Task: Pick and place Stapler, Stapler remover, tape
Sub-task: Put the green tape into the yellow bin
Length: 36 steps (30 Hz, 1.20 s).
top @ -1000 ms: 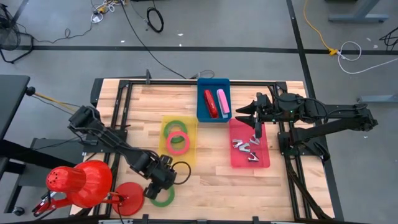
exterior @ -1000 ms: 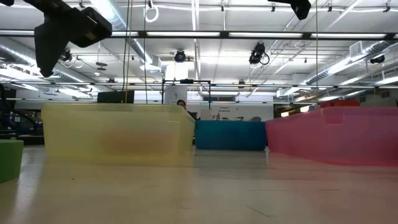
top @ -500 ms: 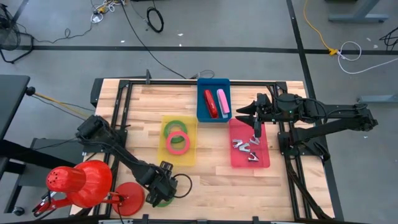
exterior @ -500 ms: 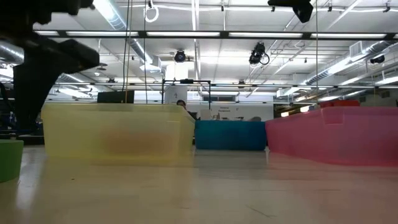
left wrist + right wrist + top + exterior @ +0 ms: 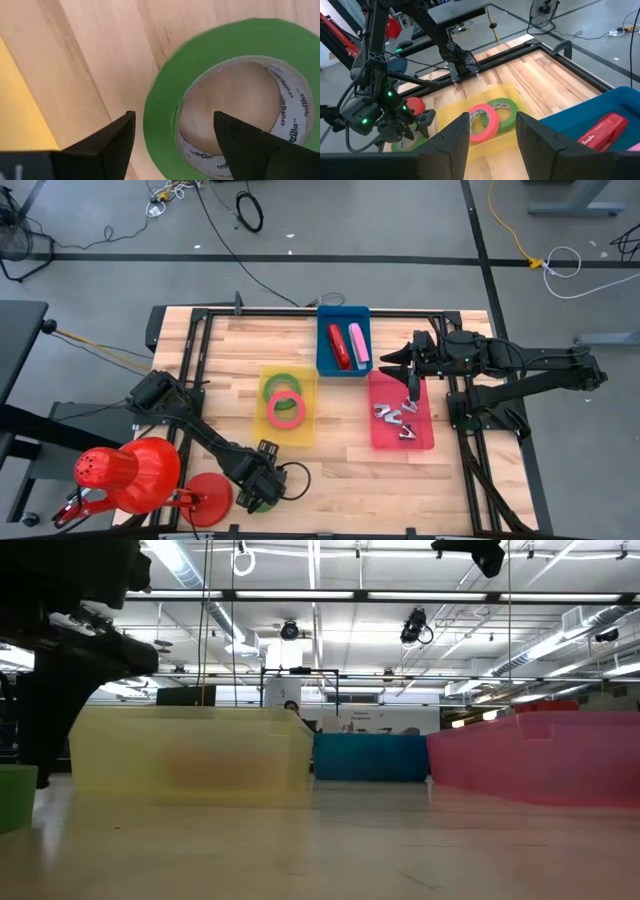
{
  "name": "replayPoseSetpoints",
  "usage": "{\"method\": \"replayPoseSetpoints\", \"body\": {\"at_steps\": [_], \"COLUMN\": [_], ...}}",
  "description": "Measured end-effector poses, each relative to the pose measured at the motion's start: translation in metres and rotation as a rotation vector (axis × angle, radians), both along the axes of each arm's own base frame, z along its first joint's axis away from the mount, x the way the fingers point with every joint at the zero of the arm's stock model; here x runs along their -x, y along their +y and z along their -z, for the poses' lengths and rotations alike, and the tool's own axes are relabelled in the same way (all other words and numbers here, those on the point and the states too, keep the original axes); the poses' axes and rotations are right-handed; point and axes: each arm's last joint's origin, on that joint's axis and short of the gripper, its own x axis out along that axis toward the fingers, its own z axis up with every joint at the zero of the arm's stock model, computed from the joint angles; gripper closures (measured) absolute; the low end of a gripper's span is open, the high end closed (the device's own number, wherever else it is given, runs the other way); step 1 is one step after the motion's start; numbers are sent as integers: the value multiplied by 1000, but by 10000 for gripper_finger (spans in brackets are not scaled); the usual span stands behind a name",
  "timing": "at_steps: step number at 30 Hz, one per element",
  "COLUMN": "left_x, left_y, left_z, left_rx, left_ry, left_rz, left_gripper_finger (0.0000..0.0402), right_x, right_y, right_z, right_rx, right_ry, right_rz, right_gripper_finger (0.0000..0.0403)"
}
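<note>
A green tape roll lies flat on the wood near the table's near edge; it also shows at the left of the low view. My left gripper points down over it, open, with one finger outside the roll's wall and the other over its hole. Whether either finger touches the roll cannot be told. A green and a pink tape roll lie in the yellow bin. A red stapler and a pink one lie in the blue bin. Staple removers lie in the pink bin. My right gripper waits open above the pink bin.
A red desk lamp with a round base stands at the near left corner, close to my left arm. A black metal frame runs along the table's edges. Bare wood lies between the yellow bin and the near edge.
My left gripper has sunk over the green tape roll, so that it now hides most of the roll in the high view. The roll has stayed where it was.
</note>
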Motion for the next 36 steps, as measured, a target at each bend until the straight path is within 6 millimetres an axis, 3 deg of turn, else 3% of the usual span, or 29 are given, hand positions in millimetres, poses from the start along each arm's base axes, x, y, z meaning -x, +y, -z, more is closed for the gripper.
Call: {"method": "replayPoseSetpoints", "body": {"at_steps": [22, 29, 36], "left_x": [-6, -4, -3], "left_y": [7, 8, 20], "left_z": [4, 2, -17], "left_rx": [21, 15, 26], "left_ry": [34, 41, 26], "left_rz": [-23, -25, -50], "left_gripper_finger": [279, 303, 304], "right_x": [1, 1, 1], "right_y": [0, 0, 0], "right_z": [2, 2, 2], "right_rx": [1, 1, 0], "right_ry": [22, 22, 21], "right_rz": [0, 0, 0], "right_gripper_finger": [241, 241, 241]}}
